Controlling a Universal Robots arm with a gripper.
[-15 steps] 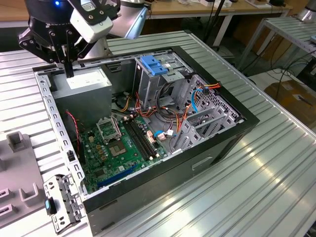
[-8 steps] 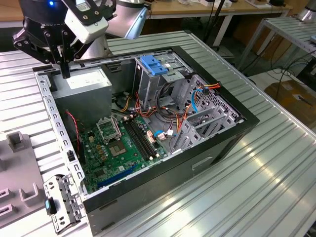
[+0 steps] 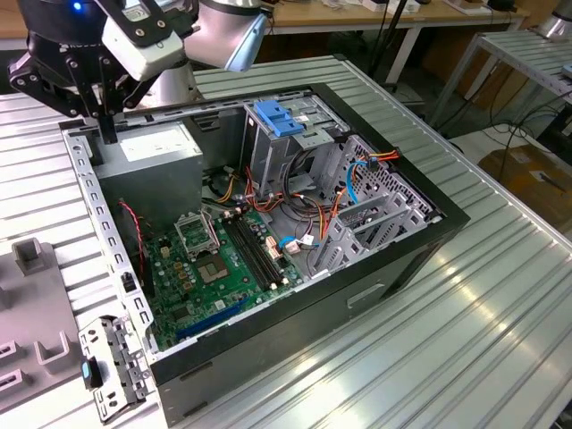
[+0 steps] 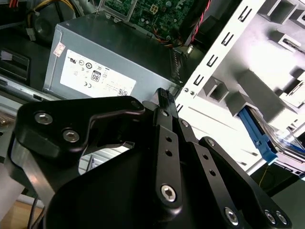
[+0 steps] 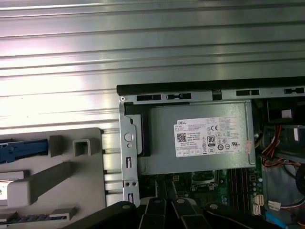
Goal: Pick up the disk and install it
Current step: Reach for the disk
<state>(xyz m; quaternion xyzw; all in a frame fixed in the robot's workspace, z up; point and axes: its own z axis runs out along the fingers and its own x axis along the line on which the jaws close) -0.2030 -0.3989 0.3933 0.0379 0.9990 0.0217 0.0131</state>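
Plainly the pick has not begun: the gripper (image 3: 107,132) hangs over the corner of the open computer case (image 3: 420,174), its jaws drawn narrow and, as far as the exterior view and the second wrist view tell, holding nothing. Just beneath it lies the grey power supply (image 3: 154,152) with its white sticker; whether the tips touch the case rim there I cannot tell. The disk (image 5: 19,148) is outside the case — it rests in the grey fixture (image 5: 86,191) on the desk (image 3: 474,340), just beside the case wall, its blue rail showing between the fixture's posts in the first wrist view. Further into the case stands the metal drive cage (image 3: 268,156) with a blue latch (image 3: 277,119) on top, which I take to be where the disk belongs. So the step in hand is the approach to the disk. By my judgement a grasp calls for the jaws to open wide enough to span the disk, for the gripper to sit over the fixture square to the rails, and for a descent clear of the posts.
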